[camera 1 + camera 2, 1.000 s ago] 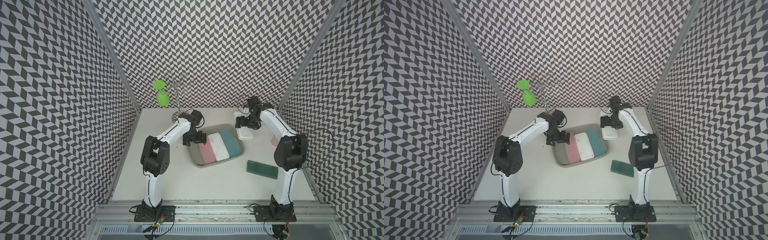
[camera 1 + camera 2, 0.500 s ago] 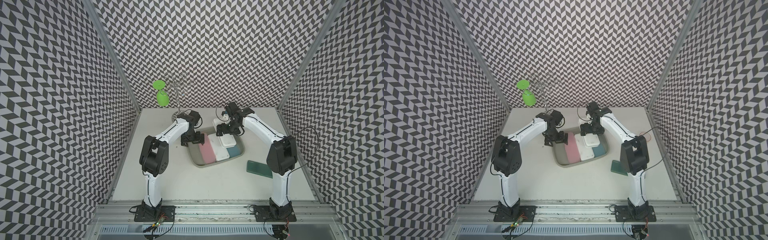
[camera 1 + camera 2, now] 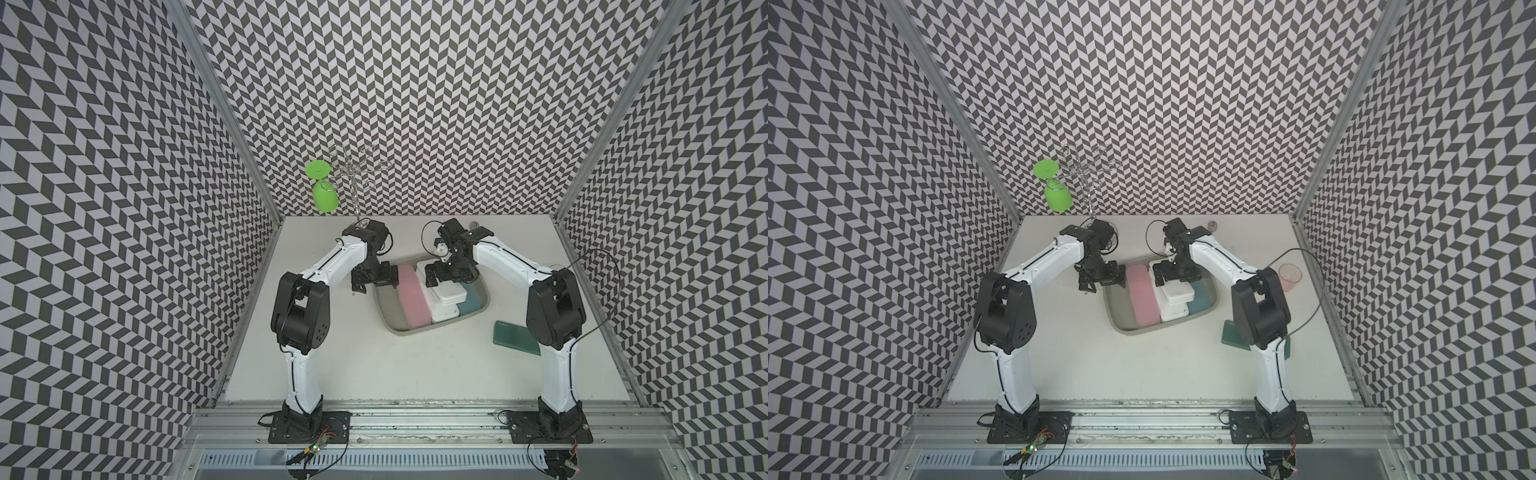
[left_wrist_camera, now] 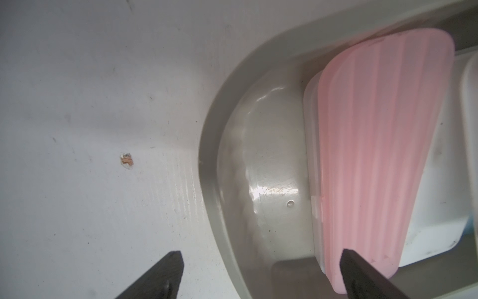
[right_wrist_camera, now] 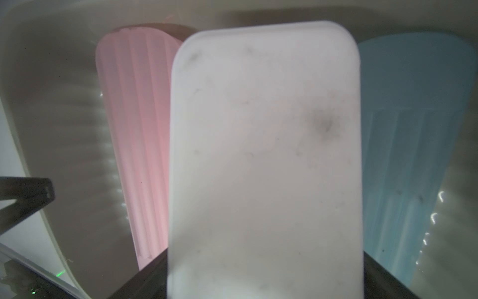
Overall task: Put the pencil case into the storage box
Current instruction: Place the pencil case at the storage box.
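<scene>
Storage box [image 3: 388, 301]: L strip free.

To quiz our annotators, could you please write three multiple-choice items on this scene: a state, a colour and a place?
1. The left tool is: A open and empty; B shut on a case; C out of sight.
2. The case in the storage box nearest the left tool is: A black; B pink; C yellow.
3. The dark green case lies: A in the box; B in the left tool; C on the table.
Key: 1 A, its jaws stand apart, nothing between; 2 B, the pink case lies beside it; 3 C, it lies outside the box.
</scene>
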